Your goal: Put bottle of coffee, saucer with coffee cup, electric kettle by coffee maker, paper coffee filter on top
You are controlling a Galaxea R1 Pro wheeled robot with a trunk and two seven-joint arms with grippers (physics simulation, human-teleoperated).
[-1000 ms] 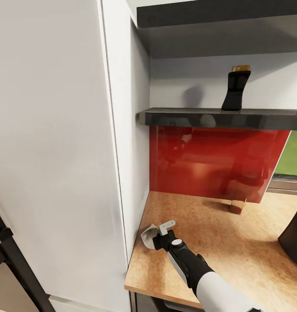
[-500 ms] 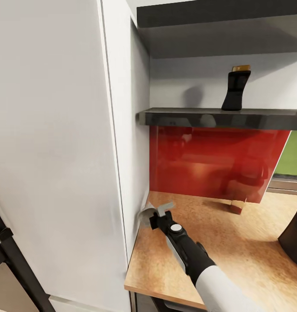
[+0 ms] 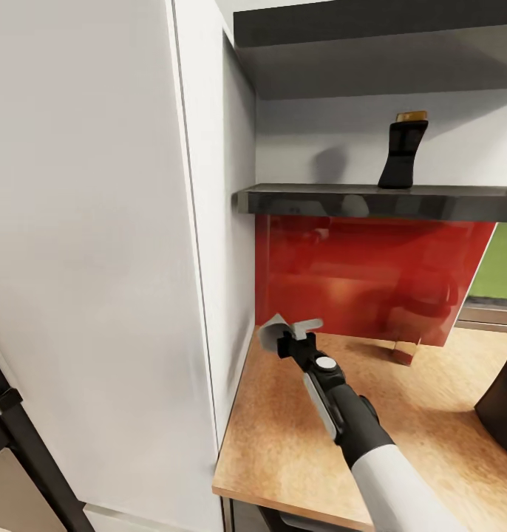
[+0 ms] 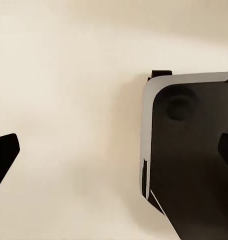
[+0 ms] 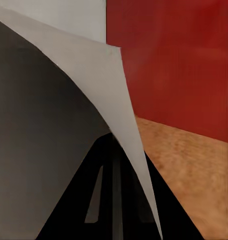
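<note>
The right gripper (image 3: 289, 332) pinches a thin whitish-grey, fan-shaped paper coffee filter (image 3: 273, 331), curved like a cone, above the light wood-coloured tabletop (image 3: 401, 414).

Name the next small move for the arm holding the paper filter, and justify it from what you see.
Probably carry it right, toward the coffee maker. The right gripper is shut on the paper coffee filter, lifted off the kitchen countertop in the corner by the white cabinet. The maker's dark body stands at the head view's right edge with its right side out of frame.

Paper coffee filter (image 3: 272, 332) in right gripper (image 3: 292, 336)
</note>
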